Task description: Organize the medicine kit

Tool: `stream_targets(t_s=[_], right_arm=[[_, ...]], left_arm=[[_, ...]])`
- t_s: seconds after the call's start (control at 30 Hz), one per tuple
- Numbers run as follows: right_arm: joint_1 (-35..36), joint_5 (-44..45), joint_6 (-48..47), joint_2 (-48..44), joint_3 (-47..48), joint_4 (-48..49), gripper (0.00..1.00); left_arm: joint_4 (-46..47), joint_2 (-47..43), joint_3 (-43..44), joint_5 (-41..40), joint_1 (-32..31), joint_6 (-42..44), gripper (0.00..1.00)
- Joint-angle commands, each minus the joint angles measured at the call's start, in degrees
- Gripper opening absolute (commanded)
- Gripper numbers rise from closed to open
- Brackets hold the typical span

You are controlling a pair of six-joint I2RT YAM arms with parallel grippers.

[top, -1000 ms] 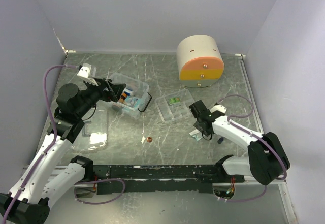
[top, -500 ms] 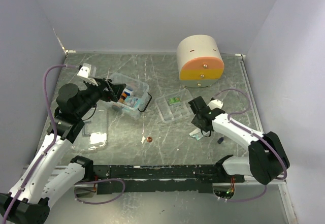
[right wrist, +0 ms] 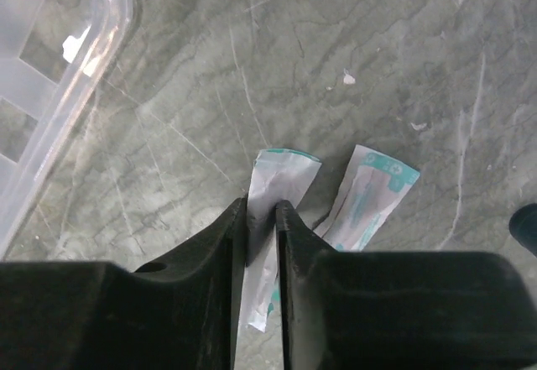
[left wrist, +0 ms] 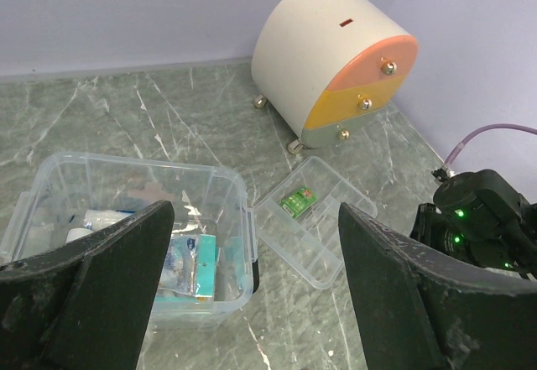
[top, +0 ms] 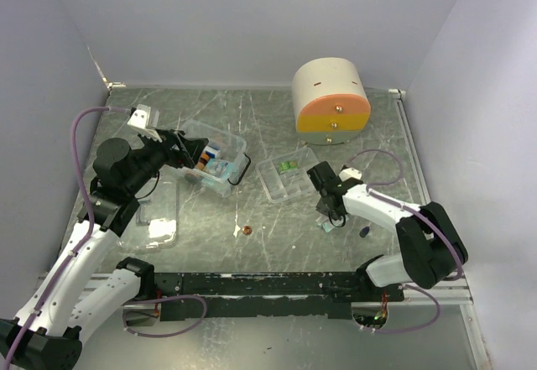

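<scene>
Since a second ago my right hand [right wrist: 262, 219] has slid left toward the divided tray [left wrist: 331, 219] and clamped on a sachet [right wrist: 281, 173]. The medicine kit box [left wrist: 134, 162], clear hard plastic, sits left of that tray, mid-way across the counter [right wrist: 377, 51]. I'd lift straight up, slowly. The sachet is thin, floppy paper, and its twin [right wrist: 369, 190] lies just beside it. My left hand [left wrist: 256, 294] hangs wide apart above the box.
</scene>
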Motion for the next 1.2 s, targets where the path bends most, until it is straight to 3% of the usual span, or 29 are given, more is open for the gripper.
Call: stream_targets(t_s=[0.0,0.13,0.4,0.77,1.0,1.17], right_arm=[[-0.32,-1.0,-1.94,3.34,0.24,2.33,0.14],[-0.27,-0.77,-5.01,1.83,2.72,2.6,0.07],[2.02,-0.77,-14.25,-1.13,10.31,6.17,0.08],[6.04,-14.41,-40.55,9.27,21.92,26.21,0.06],[6.29,-23.45,-47.07,16.59,24.72,30.29,0.06],[7.01,-24.49,-49.34,19.54,25.18,31.05,0.06]], left_arm=[[1.02,-0.5,-0.39,0.39,0.57,-0.01,0.9],[0.92,-0.55,-0.38,0.25,0.57,0.0,0.9],[1.13,-0.34,-0.42,0.15,0.64,-0.14,0.9],[0.49,-0.59,-0.26,-0.73,0.75,0.26,0.9],[0.33,-0.47,-0.23,-0.78,0.83,0.35,0.9],[0.55,-0.37,-0.25,-0.53,1.01,0.34,0.9]])
